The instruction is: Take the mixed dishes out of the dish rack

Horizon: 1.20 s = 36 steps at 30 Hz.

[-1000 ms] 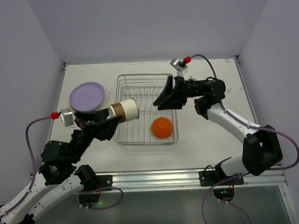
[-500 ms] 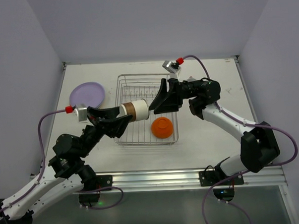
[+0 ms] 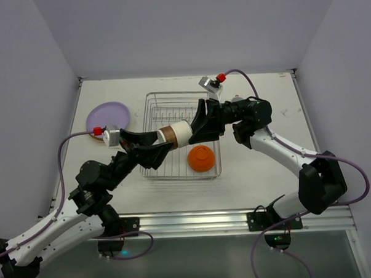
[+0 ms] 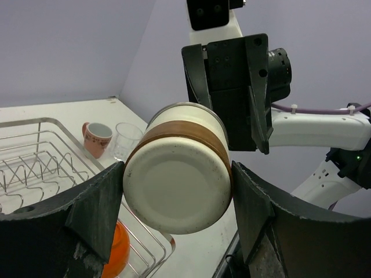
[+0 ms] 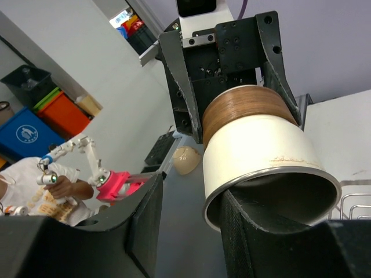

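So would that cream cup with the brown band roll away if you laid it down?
Probably: the cream cup with the brown band looks round and smooth-sided, no handle showing, so it could roll. It seems stiff, undented in the left gripper. Its glossy wall may be slippery.

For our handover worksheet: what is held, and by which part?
The left gripper holds the cream cup by its brown-banded base end; the right gripper's jaws straddle its rim, unclosed.
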### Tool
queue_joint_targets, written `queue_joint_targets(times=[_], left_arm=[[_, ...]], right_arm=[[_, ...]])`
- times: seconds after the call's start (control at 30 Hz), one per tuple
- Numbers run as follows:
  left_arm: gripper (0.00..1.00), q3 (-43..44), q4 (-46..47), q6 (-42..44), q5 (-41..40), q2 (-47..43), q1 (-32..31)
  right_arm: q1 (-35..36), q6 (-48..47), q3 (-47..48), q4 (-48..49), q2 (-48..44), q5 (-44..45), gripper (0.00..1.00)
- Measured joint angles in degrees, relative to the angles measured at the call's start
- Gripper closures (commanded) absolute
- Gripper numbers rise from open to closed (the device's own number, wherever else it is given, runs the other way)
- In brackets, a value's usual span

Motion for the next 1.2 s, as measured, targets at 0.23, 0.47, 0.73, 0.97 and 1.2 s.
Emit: queue_joint_targets(times=[0.23, 0.47, 0.73, 0.97, 1.2], left_arm=[[0.36, 0.0, 0.6, 0.0, 2.2, 2.3, 0.0], [0.35, 0.0, 0.4, 0.0, 2.8, 1.4, 0.0], [0.01, 0.0, -0.6, 0.5, 3.1, 0.4, 0.0], [0.00, 0.0, -2.1, 0.7, 3.2, -0.7, 0.0], [0.00, 0.0, -3.1, 0.8, 3.2, -1.7, 0.0]], right_arm=[[0.0, -0.6, 0.0, -0.8, 0.0, -0.1, 0.80], [0.0, -1.2, 0.0, -1.4, 0.0, 0.0, 1.00], [0.4, -1.4, 0.1, -1.4, 0.0, -0.2, 1.00], [0.3, -1.4, 0.4, -1.4, 0.0, -0.5, 1.00], [0.3, -1.4, 0.6, -1.4, 0.0, -0.7, 1.00]])
